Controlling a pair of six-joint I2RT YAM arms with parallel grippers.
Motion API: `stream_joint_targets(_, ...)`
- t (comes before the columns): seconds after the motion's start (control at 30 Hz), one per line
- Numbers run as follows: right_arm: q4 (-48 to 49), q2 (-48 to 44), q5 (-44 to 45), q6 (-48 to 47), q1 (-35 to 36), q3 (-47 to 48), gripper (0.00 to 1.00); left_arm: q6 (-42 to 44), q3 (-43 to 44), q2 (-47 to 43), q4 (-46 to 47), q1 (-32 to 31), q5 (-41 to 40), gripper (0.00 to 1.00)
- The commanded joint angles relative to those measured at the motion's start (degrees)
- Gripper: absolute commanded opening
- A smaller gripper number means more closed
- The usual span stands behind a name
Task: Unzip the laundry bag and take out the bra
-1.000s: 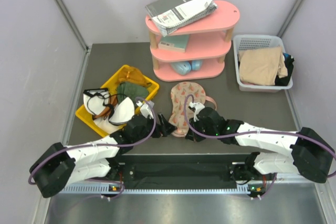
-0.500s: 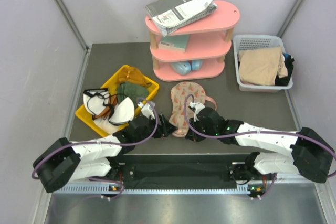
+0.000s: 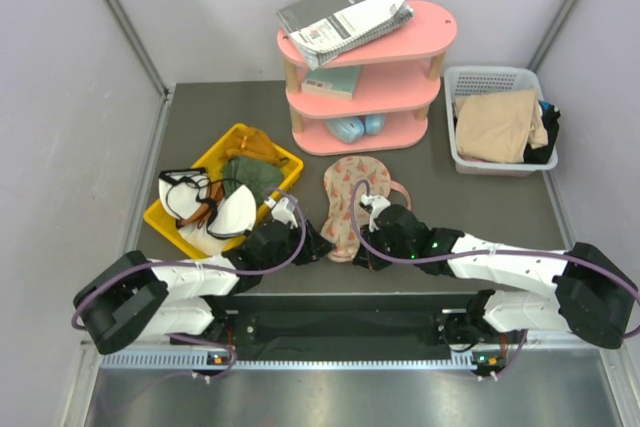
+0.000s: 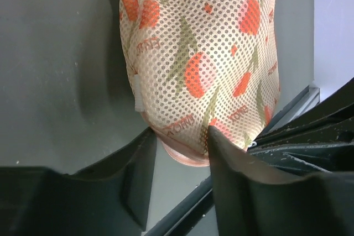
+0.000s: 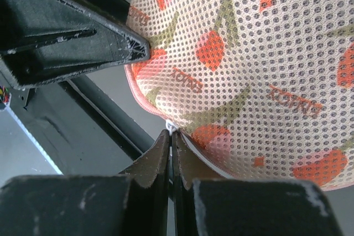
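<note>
The laundry bag point(image 3: 350, 199), an oval cream-pink mesh pouch with red-and-green fruit print, lies in the middle of the table. Its near end fills the left wrist view point(image 4: 199, 53) and the right wrist view point(image 5: 249, 64). My left gripper point(image 3: 322, 244) is open, and its fingertips point(image 4: 141, 147) flank the bag's near tip, close against its sides. My right gripper point(image 3: 364, 250) is shut on the small white zipper pull point(image 5: 171, 127) at the bag's pink trim. The left gripper's dark fingers point(image 5: 83, 42) show just beside it. The bra is hidden.
A yellow bin point(image 3: 160, 217) with clothes and a white bra stands to the left. A pink three-tier shelf point(image 3: 430, 42) with books stands behind the bag. A white lattice basket point(image 3: 490, 77) with beige cloth is at the back right. The table's near edge rail lies just below both grippers.
My left arm has slid right, bringing its open fingers up to the bag's near tip. The right gripper and the bag have not moved.
</note>
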Motion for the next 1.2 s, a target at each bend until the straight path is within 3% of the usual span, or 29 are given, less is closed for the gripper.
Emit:
stream_joint_targets(0.0,2.95,-0.57,0.77,0.45,1.14,2.88,0.0,-0.6,0.44,0.97,5.91,-0.16,-1.32,0.37)
stream_joint_targets(0.13,2.77,-1.01,1.03,0.54,1.14,2.7,0.0,-0.51,0.88,1.15,5.83,-0.16,-3.06,0.11)
stream_joint_targets(0.23,2.25,-1.27,1.73,0.54,1.22,2.53,0.0,0.02,1.23,-0.08,4.08,-0.16,-4.39,0.0)
stream_joint_targets(0.7,-2.41,-2.42,4.54,0.19,1.05,2.79,0.0,5.02,4.04,-4.83,-5.41,0.54,-10.98,0.0)
stream_joint_targets(1.17,-3.92,-4.18,5.69,-0.86,-0.01,2.44,0.0,12.05,6.41,-3.52,-8.41,7.13,-6.07,0.0)
